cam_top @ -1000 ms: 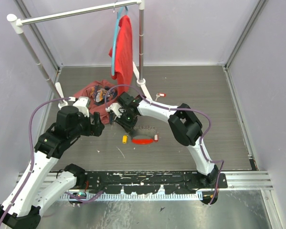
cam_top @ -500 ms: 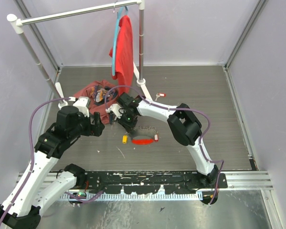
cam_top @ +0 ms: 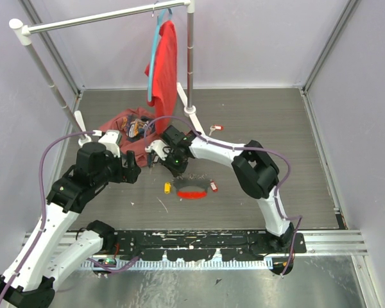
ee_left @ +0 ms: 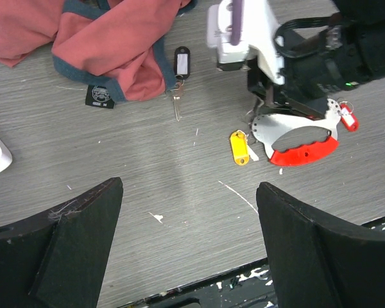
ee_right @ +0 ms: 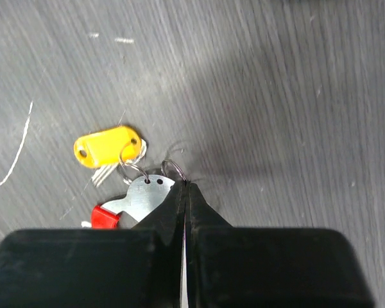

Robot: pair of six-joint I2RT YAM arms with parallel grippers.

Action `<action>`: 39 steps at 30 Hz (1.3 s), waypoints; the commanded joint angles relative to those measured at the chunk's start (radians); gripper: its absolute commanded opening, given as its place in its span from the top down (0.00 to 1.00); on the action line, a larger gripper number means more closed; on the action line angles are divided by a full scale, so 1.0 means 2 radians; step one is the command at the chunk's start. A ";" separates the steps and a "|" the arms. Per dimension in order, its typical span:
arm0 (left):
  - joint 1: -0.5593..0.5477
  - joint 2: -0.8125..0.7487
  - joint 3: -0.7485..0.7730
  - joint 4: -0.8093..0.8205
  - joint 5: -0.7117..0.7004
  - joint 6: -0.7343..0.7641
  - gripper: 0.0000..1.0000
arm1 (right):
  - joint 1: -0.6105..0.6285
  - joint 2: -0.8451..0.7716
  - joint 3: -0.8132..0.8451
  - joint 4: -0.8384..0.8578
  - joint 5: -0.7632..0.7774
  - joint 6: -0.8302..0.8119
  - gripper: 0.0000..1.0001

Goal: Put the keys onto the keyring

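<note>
My right claw (ee_right: 185, 192) is clenched, tips touching the thin wire loop (ee_right: 172, 169) of the silver metal keyring (ee_right: 145, 195) with its yellow plastic tag (ee_right: 108, 146), flat on the grey wood-grain table (ee_right: 295, 90) just left of my tips; can't tell if the wire's pinched, so I'd lift slow and check it follows.

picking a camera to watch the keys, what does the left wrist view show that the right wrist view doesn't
Only the left wrist view: the loose silver key with a black plastic tag, the pink cloth with teal trim, and the open left gripper.
Only the right wrist view: the thin wire ring right at the shut fingertips; whether it is pinched is unclear.
Both: the yellow plastic tag, the silver keyring plate with a red edge, and the right gripper at that plate.
</note>
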 commanded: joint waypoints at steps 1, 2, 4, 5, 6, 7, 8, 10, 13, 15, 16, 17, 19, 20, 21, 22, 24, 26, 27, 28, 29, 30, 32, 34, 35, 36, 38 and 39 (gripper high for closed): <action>0.001 -0.006 -0.004 0.004 0.003 0.003 0.08 | 0.000 -0.097 -0.038 0.050 0.023 -0.005 0.99; 0.001 -0.006 -0.004 0.005 0.004 0.003 0.08 | 0.000 -0.110 -0.047 0.056 0.028 -0.004 0.99; 0.001 -0.006 -0.004 0.007 0.007 0.004 0.08 | 0.001 -0.130 -0.062 0.067 0.038 -0.003 0.99; 0.001 -0.007 -0.003 0.007 0.010 0.004 0.08 | 0.001 -0.139 -0.068 0.071 0.043 -0.002 0.99; 0.001 -0.007 -0.004 0.007 0.011 0.005 0.08 | 0.002 -0.147 -0.074 0.074 0.050 -0.001 0.99; 0.001 -0.008 -0.004 0.008 0.012 0.005 0.08 | 0.004 -0.153 -0.080 0.079 0.056 -0.001 0.99; 0.001 -0.010 -0.004 0.008 0.012 0.005 0.08 | 0.005 -0.160 -0.086 0.083 0.063 -0.001 0.99; 0.001 -0.014 -0.006 0.012 0.017 0.006 0.04 | 0.008 -0.173 -0.097 0.091 0.075 0.000 0.99; 0.001 -0.019 -0.010 0.022 0.029 0.009 0.02 | 0.011 -0.195 -0.116 0.108 0.082 0.001 0.99; 0.001 -0.022 -0.012 0.031 0.042 0.009 0.02 | 0.012 -0.212 -0.130 0.120 0.087 0.003 0.99; 0.001 -0.023 -0.013 0.036 0.049 0.008 0.02 | 0.013 -0.221 -0.138 0.127 0.089 0.004 0.99; 0.001 -0.024 -0.014 0.041 0.056 0.006 0.02 | 0.013 -0.232 -0.145 0.134 0.091 0.004 0.99; 0.001 -0.024 -0.018 0.053 0.066 0.000 0.02 | 0.013 -0.254 -0.165 0.148 0.092 0.006 0.99; 0.001 -0.023 -0.020 0.060 0.073 -0.003 0.02 | 0.013 -0.270 -0.173 0.156 0.092 0.008 0.99; 0.001 -0.022 -0.021 0.068 0.084 -0.005 0.02 | 0.012 -0.282 -0.184 0.163 0.091 0.009 0.99; 0.001 -0.019 -0.022 0.077 0.092 -0.008 0.01 | 0.013 -0.295 -0.194 0.170 0.090 0.011 0.99; 0.001 -0.013 -0.023 0.093 0.109 -0.014 0.00 | 0.013 -0.323 -0.216 0.185 0.084 0.014 0.99; 0.001 -0.004 -0.021 0.111 0.129 -0.021 0.02 | 0.013 -0.354 -0.238 0.196 0.078 0.012 0.99; 0.001 0.000 -0.021 0.119 0.142 -0.025 0.03 | 0.013 -0.368 -0.248 0.200 0.078 0.011 0.99; 0.001 0.004 -0.020 0.129 0.154 -0.029 0.05 | 0.013 -0.383 -0.257 0.205 0.077 0.011 0.99; 0.001 0.007 -0.020 0.141 0.167 -0.034 0.06 | 0.013 -0.396 -0.265 0.209 0.076 0.011 0.99; 0.000 0.009 -0.021 0.152 0.179 -0.039 0.08 | 0.013 -0.411 -0.272 0.210 0.075 0.012 0.99; -0.009 0.010 -0.023 0.171 0.186 -0.047 0.10 | 0.013 -0.441 -0.284 0.212 0.074 0.013 0.99; -0.024 0.012 -0.023 0.182 0.182 -0.050 0.10 | 0.013 -0.472 -0.297 0.215 0.071 0.014 0.99; -0.034 0.013 -0.023 0.190 0.177 -0.051 0.11 | 0.013 -0.489 -0.302 0.217 0.071 0.016 0.99; -0.046 0.014 -0.023 0.195 0.173 -0.052 0.11 | 0.013 -0.505 -0.307 0.218 0.071 0.017 0.99; -0.073 0.016 -0.025 0.211 0.163 -0.053 0.12 | 0.013 -0.534 -0.312 0.215 0.071 0.021 0.99; -0.085 0.016 -0.025 0.220 0.160 -0.051 0.12 | 0.013 -0.541 -0.312 0.212 0.069 0.023 0.99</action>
